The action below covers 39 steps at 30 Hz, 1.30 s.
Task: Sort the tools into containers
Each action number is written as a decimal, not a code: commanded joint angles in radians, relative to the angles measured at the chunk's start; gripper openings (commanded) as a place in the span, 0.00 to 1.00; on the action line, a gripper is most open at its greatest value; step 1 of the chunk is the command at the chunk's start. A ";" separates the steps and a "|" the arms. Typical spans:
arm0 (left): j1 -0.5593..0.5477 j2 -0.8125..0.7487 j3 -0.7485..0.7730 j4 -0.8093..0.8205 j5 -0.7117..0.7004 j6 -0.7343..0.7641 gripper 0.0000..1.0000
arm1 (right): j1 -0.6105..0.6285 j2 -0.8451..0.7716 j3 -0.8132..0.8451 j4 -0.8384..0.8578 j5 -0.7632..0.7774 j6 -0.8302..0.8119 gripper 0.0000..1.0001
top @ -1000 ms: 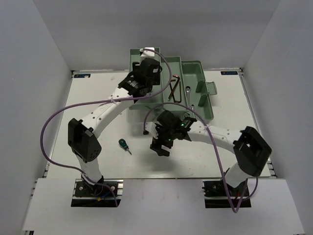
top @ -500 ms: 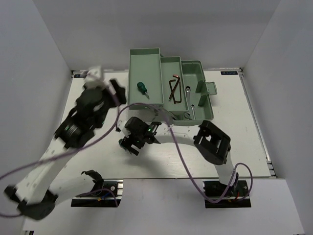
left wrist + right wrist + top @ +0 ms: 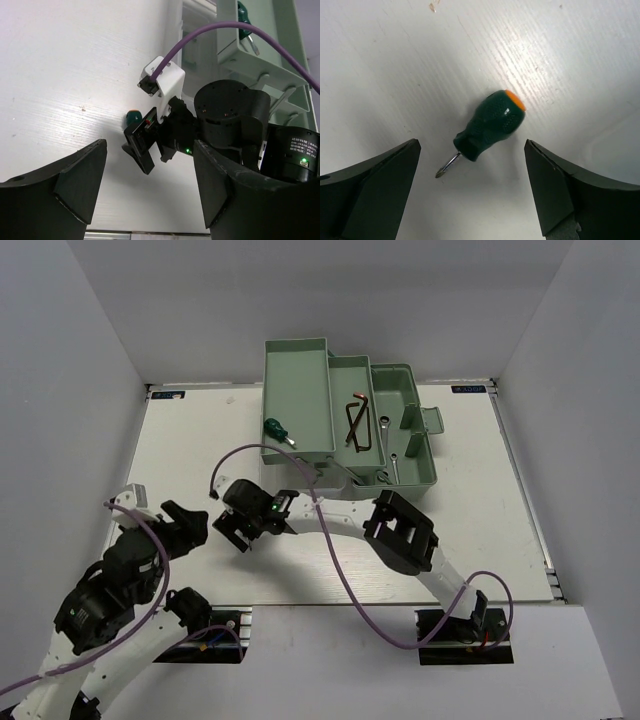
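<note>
The mint-green toolbox stands open at the back. One green-handled screwdriver lies in its left tray; it also shows in the left wrist view. Two dark hex keys lie in the middle tray. A small wrench and a longer wrench lie in the right part. My right gripper is open and hovers over the second screwdriver, which lies on the table between the jaws. My left gripper is open and empty at the near left.
The right arm's purple cable loops over the table in front of the toolbox. The toolbox handle sticks out to the right. White walls enclose the table on three sides.
My left arm has pulled back from the toolbox to the near left, leaving a screwdriver in the left tray. My right gripper has moved left over the table screwdriver.
</note>
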 commanded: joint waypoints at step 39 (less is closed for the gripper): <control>0.008 -0.134 0.033 0.200 0.216 0.139 0.77 | -0.133 -0.217 0.465 -0.236 -0.340 -0.213 0.00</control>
